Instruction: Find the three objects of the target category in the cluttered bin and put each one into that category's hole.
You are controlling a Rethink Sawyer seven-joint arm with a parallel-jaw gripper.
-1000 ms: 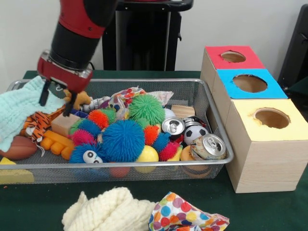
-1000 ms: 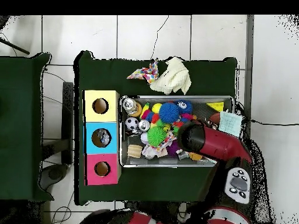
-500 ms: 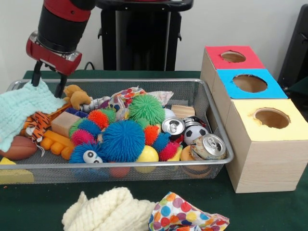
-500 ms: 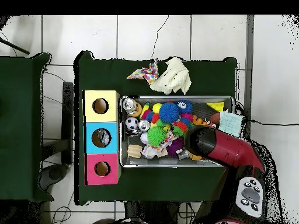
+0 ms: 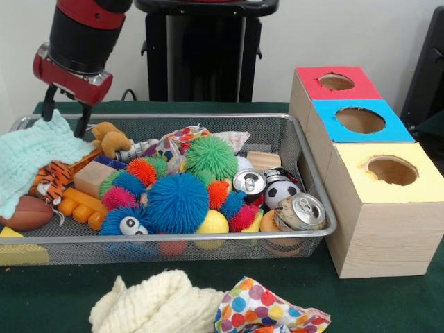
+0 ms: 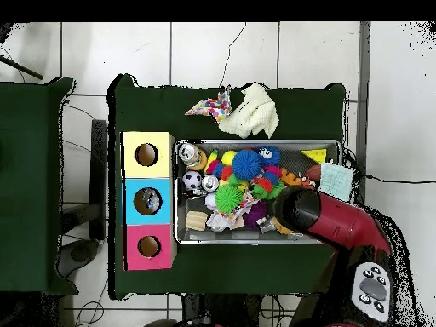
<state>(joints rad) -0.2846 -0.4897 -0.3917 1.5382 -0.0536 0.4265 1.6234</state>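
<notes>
A: Gripper (image 5: 64, 110) hangs at the far left corner of the wire bin (image 5: 208, 244), its two dark fingers spread apart with nothing between them, tips just at the top fold of the mint cloth (image 5: 28, 157).

B: So it carries nothing. Where are the things it should be hunting?

A: I cannot tell which category is meant. Two drink cans lie at the right end, one (image 5: 300, 211) against the near rim and another (image 5: 249, 182) just behind it, beside a small football (image 5: 282, 190). Spiky balls, a blue one (image 5: 177, 202) and a green one (image 5: 211, 155), fill the middle. The three boxes, red (image 5: 334, 83), blue (image 5: 359, 119) and yellow (image 5: 391, 171), stand to the right of the bin.

B: What could spoil things from here?

A: My guess: the fingers sit so near the cloth that a descent could snag it and drag the tiger toy (image 5: 57, 174) along. The cans also lie well apart from the gripper, across the whole heap, so a low sweep might knock the balls over the rim.
</notes>
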